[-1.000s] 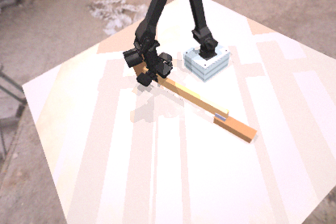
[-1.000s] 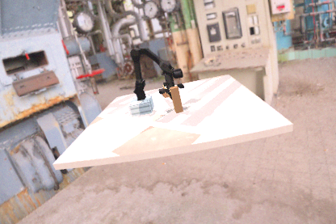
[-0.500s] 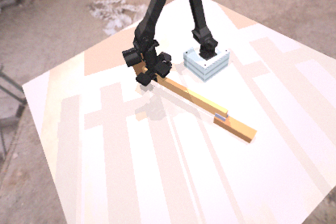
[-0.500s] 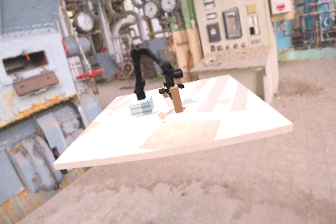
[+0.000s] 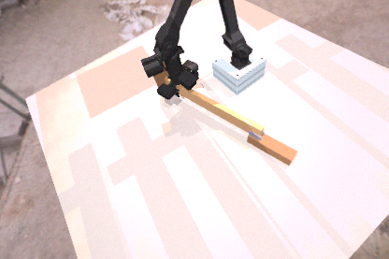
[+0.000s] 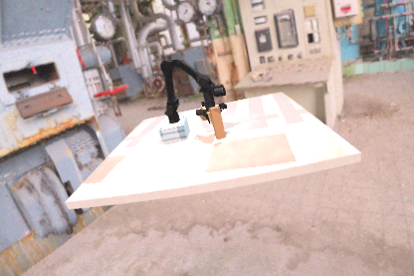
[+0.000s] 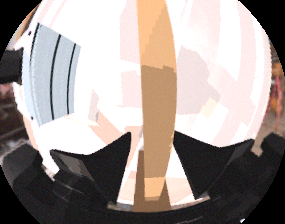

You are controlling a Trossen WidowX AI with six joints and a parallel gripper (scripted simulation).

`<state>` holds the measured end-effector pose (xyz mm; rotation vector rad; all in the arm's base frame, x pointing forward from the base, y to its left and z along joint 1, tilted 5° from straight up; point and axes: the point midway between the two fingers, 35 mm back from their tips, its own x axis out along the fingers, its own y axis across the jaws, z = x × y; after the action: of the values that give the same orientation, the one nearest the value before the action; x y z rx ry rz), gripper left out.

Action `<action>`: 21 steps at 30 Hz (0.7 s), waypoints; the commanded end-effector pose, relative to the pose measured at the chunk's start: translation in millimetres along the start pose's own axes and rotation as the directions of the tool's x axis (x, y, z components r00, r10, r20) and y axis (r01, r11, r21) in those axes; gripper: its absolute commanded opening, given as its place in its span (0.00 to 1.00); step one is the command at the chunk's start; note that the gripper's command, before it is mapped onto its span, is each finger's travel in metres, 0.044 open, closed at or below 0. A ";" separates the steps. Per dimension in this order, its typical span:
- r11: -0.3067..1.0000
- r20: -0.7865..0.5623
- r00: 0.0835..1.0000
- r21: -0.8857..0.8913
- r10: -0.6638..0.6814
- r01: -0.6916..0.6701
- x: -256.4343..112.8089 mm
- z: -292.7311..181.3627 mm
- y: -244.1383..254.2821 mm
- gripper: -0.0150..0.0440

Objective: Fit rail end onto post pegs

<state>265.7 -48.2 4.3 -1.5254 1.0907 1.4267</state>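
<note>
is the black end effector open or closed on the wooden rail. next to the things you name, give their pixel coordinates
Open: the black end effector (image 7: 151, 133) has gaps on both sides of the long wooden rail (image 7: 159, 100).

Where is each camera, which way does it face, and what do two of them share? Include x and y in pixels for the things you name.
Top: high above, looking down at the rail (image 5: 220, 107) (image 7: 158, 100); whole arm nearly.
Exterior: beyond the table's post side, facing the arm and post (image 6: 217, 124).
Wrist: on the arm, looking past both gripper fingers along the rail.
Top and wrist share the rail.

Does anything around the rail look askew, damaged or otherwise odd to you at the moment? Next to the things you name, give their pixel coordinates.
Nothing stands out: the rail (image 5: 220, 108) (image 7: 158, 100) looks straight and undamaged, its far end at the footboard block (image 5: 273, 149). The gripper (image 5: 178, 86) (image 7: 151, 133) hides where the rail meets the post (image 6: 217, 124), so I can't judge that joint.
</note>
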 end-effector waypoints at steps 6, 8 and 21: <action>1.000 -0.001 1.000 0.000 -0.001 0.001 -0.1 0.0 -0.2 1.00; 1.000 -0.001 1.000 0.000 -0.001 0.001 -0.1 0.0 -0.2 1.00; 1.000 -0.003 1.000 -0.001 -0.006 0.006 -29.9 30.9 0.0 1.00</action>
<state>255.3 -17.5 30.5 -1.5337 1.0857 1.4239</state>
